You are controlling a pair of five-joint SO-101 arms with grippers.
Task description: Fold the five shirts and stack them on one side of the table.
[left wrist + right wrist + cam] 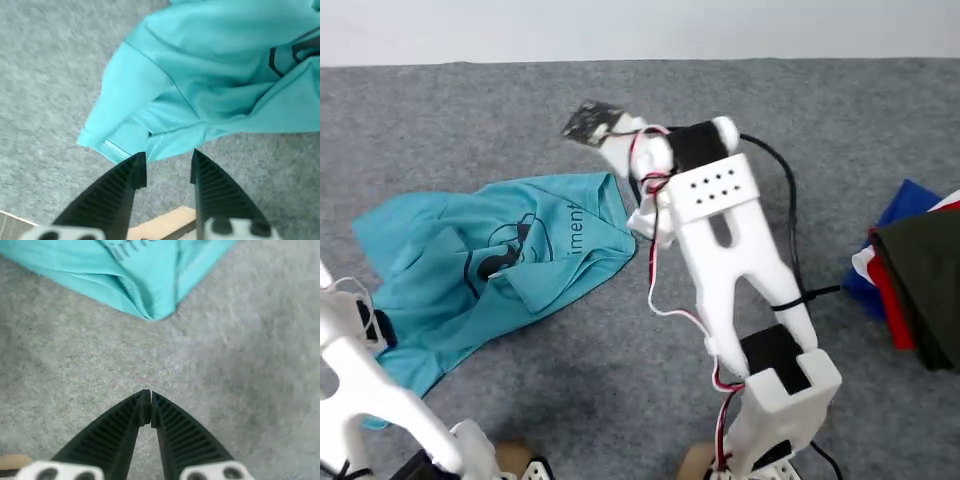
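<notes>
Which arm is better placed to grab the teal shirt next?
Probably left. The left gripper is open, with its fingertips right at the teal shirt hem. The right gripper is shut over bare grey carpet, apart from the shirt.

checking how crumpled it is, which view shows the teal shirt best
The high view: nearly the whole teal shirt shows, rumpled. The left wrist view gives a sleeve and folds, the right wrist view one corner.

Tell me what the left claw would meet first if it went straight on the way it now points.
Probably the teal shirt: its hem lies just ahead of the open left claw. Depth is unclear, so the grey table cover could come first.
</notes>
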